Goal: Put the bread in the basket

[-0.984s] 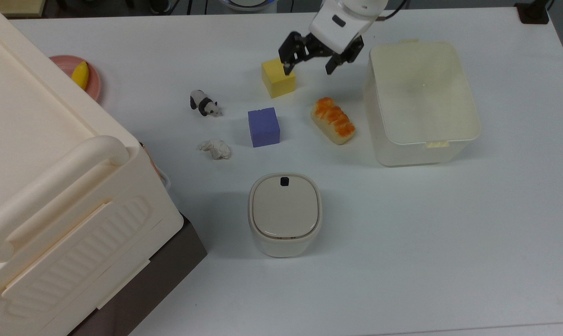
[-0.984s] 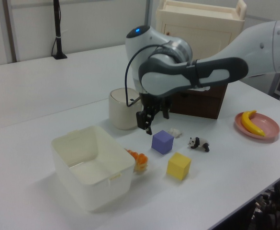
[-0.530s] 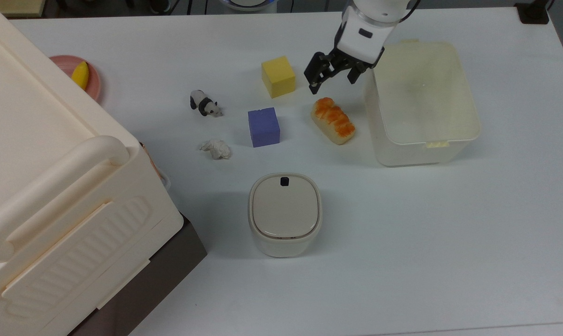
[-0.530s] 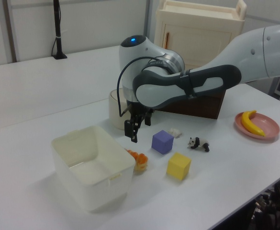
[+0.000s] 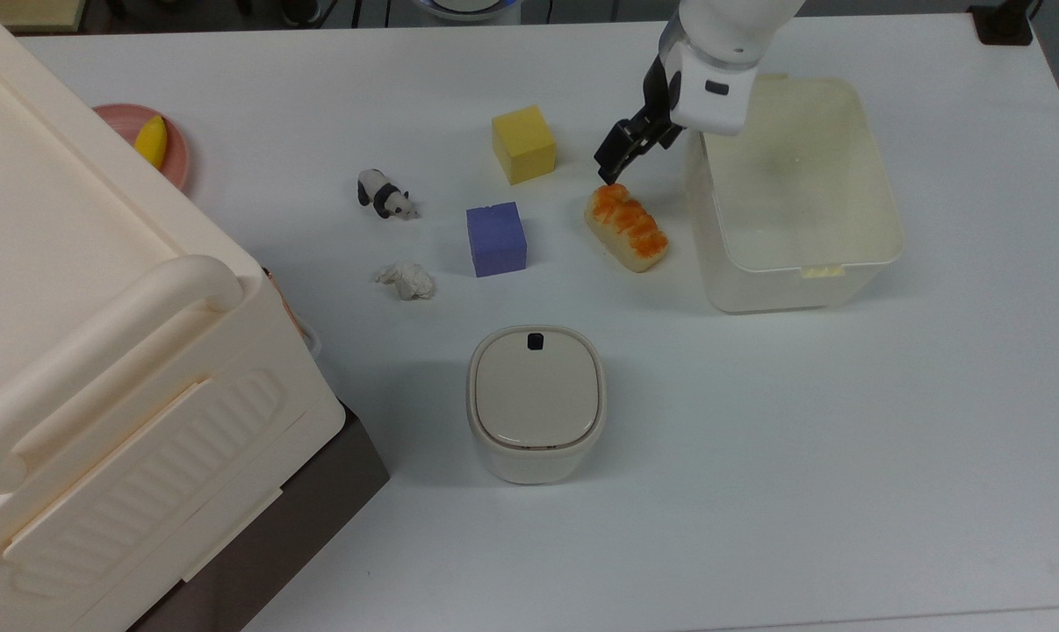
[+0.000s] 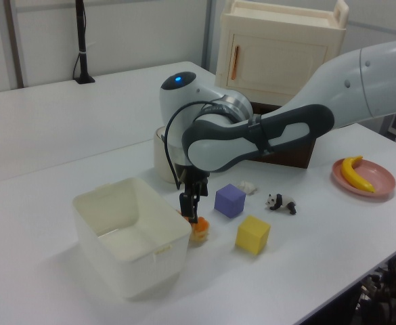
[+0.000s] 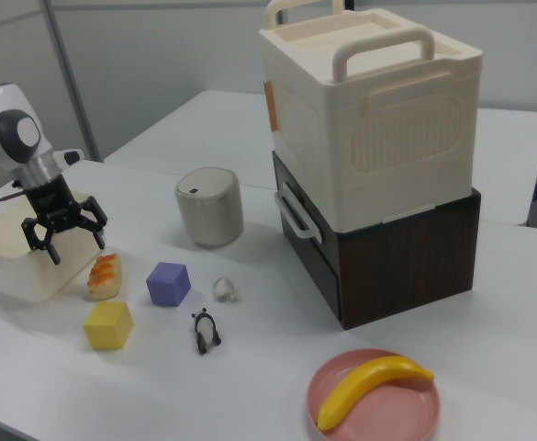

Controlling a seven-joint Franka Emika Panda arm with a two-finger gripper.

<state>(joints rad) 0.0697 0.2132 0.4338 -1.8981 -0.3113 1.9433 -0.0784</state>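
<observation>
Since a second ago the gripper (image 5: 615, 167) has swung from above the yellow cube (image 5: 523, 144) across to the far end of the bread (image 5: 627, 226) and come lower, its black fingers spread apart in the right view, one on each side of the loaf's end and holding nothing. Reading the top view from its left: a big cream ribbed case (image 5: 99, 351) with a handle, a pink plate (image 5: 176, 162) holding a banana (image 5: 151, 140), a toy panda (image 5: 385, 195), a crumpled white scrap (image 5: 406, 280), a purple cube (image 5: 496, 239) with the yellow cube beyond it, and nearer the camera a round-cornered lidded bin (image 5: 536, 403) with a black button. Next comes the bread, a small oblong loaf with pale tan sides and a glossy orange-brown ridged top, lying flat and slantwise on the white table (image 5: 758, 456). It sits just beside the basket (image 5: 793, 193), on the top view's left of it, still outside. That basket is a cream-white translucent tub with rounded corners and small rim tabs, standing upright and open.
</observation>
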